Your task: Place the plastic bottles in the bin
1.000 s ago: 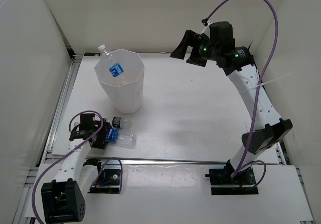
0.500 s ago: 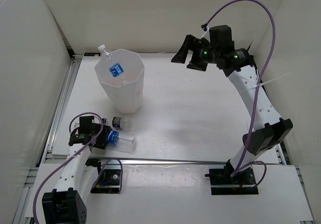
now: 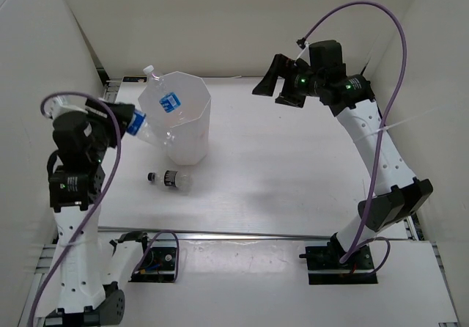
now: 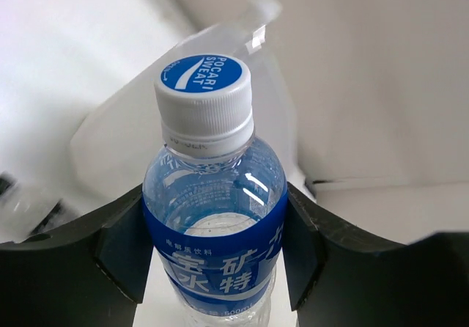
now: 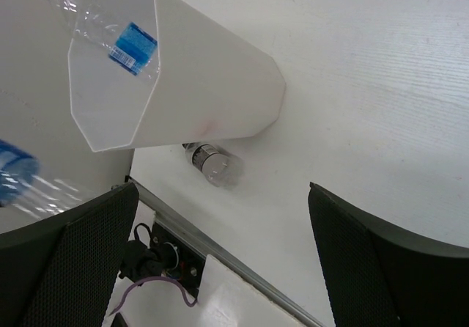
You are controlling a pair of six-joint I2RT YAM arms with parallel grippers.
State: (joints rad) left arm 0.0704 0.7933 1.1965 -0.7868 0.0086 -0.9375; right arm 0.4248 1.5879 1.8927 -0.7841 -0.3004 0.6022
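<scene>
Your left gripper (image 3: 122,122) is clamped on a blue-labelled bottle (image 4: 212,202), a finger on each side of the label and the cap pointing back toward the wrist. You hold it raised, just left of the bin (image 3: 192,133); from above its clear end overlaps the bin's left wall. A second blue-labelled bottle (image 3: 168,102) leans inside the bin, its neck past the far-left rim. A short clear bottle (image 3: 171,178) lies on the table (image 3: 293,173) near the bin. Your right gripper (image 3: 273,89) hangs far right, jaws apart, holding nothing.

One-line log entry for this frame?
left fingers shut on blue-labelled bottle, near bin | right fingers open | black-capped bottle on table
</scene>
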